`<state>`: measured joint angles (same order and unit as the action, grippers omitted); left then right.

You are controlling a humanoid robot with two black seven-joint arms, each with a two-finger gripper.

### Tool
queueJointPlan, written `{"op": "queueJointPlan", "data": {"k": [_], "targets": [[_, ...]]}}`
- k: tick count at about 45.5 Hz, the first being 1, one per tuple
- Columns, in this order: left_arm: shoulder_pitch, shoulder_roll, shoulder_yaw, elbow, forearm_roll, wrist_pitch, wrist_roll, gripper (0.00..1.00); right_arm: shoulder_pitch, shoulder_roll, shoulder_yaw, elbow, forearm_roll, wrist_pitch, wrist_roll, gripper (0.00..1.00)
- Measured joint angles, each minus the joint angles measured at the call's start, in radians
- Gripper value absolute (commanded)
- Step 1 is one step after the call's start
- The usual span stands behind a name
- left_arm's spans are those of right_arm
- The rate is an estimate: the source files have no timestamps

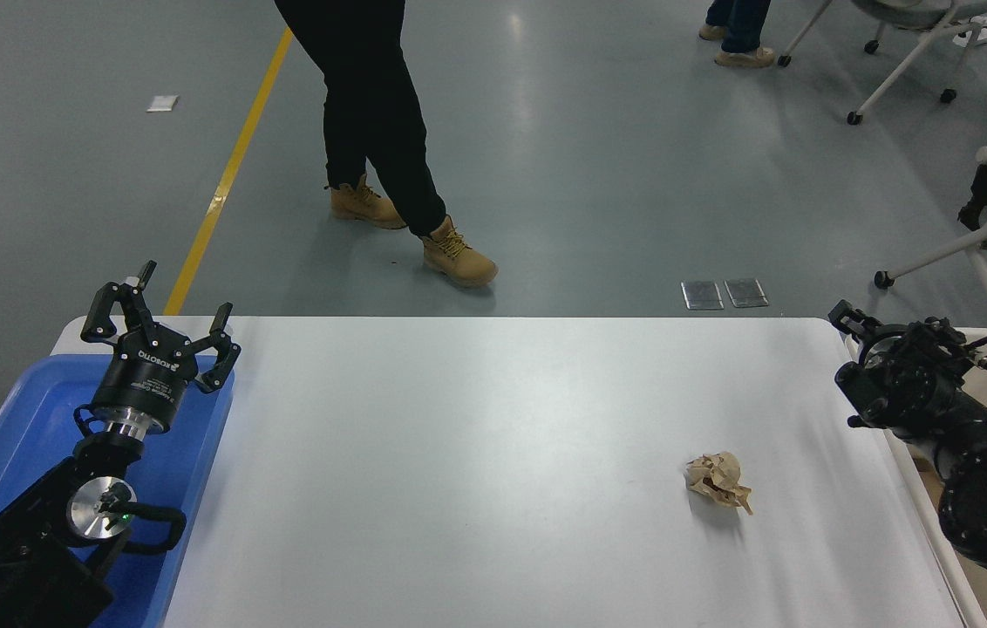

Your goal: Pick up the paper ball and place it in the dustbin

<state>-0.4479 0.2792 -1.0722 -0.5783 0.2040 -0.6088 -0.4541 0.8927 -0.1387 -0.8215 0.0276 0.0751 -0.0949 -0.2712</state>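
Black left pincer (164,324) gapes wide over your blue tray (14,436); right pincer (851,321) unreadable; paper ball (718,480) lies alone on white bench (476,453).

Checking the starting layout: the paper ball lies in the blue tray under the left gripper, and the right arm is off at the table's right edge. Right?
Not quite. In the head view the paper ball lies on the bare white table, right of centre, not in the blue tray. The rest holds: the left gripper hangs over the tray.
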Motion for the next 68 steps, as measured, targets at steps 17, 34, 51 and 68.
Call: {"op": "queueJointPlan", "data": {"k": [17, 34, 51, 68], "targets": [[0.000, 0.000, 0.001, 0.000, 0.000, 0.000, 0.001, 0.98, -0.005, 0.001, 0.001, -0.004, 0.000, -0.003, 0.000, 1.00], [0.000, 0.000, 0.001, 0.000, 0.000, 0.000, 0.001, 0.98, -0.007, 0.002, 0.001, -0.004, 0.000, -0.003, 0.000, 1.00], [0.000, 0.000, 0.001, 0.000, 0.000, 0.000, 0.001, 0.98, -0.006, 0.000, 0.000, -0.007, -0.001, -0.004, 0.000, 1.00], [0.000, 0.000, 0.001, 0.000, 0.000, 0.000, 0.001, 0.98, 0.000, -0.011, 0.000, 0.001, 0.000, 0.001, 0.000, 1.00]]}}
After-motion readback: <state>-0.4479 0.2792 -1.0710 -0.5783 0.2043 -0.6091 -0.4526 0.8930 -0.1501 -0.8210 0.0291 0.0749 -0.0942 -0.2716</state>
